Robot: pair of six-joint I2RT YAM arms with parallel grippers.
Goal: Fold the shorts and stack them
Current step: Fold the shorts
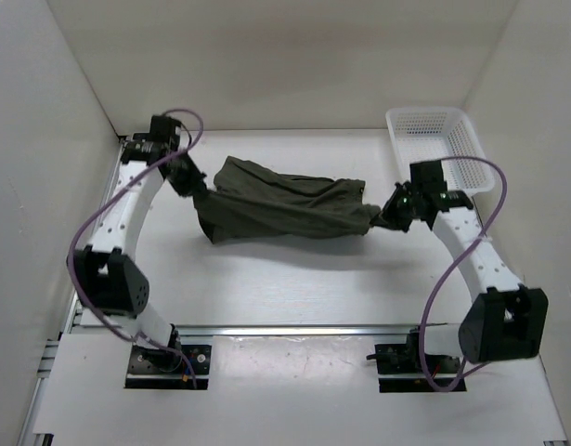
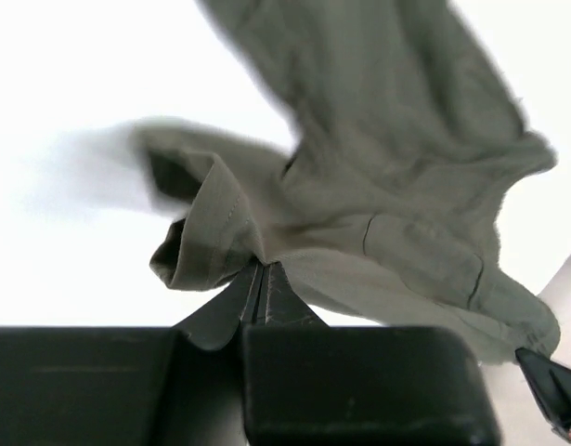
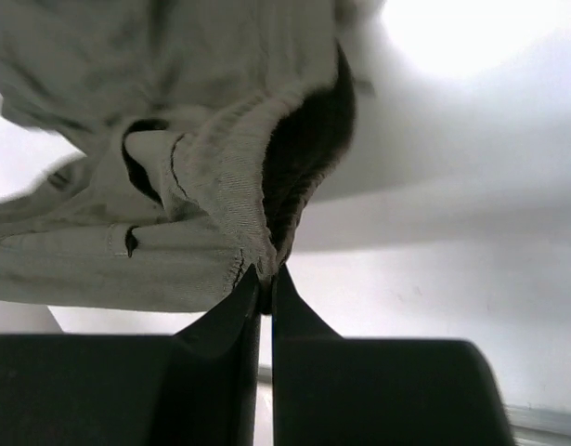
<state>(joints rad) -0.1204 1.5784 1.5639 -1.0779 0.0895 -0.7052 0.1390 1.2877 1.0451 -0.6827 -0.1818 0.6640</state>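
Dark olive-green shorts (image 1: 280, 209) stretch across the centre of the overhead frame, drawn out between two robot arms over a white table (image 1: 294, 288); the left gripper (image 1: 200, 193), at centre-left, has its jaws pressed together on one bunched end of the fabric; the right gripper (image 1: 382, 219), at centre-right, pinches the opposite end; the cloth is widest and most crumpled toward the left and narrows to a twist at the right; whether its sagging middle touches the table cannot be told. In the left wrist view the black fingers (image 2: 278, 299) meet at lower centre on a stitched hem, the rest of the garment spreading to the upper right; in the right wrist view the fingers (image 3: 240, 307) close at lower centre on a gathered, ribbed edge. A white mesh basket (image 1: 432, 112) sits at upper right of the overhead frame, apart from the shorts.
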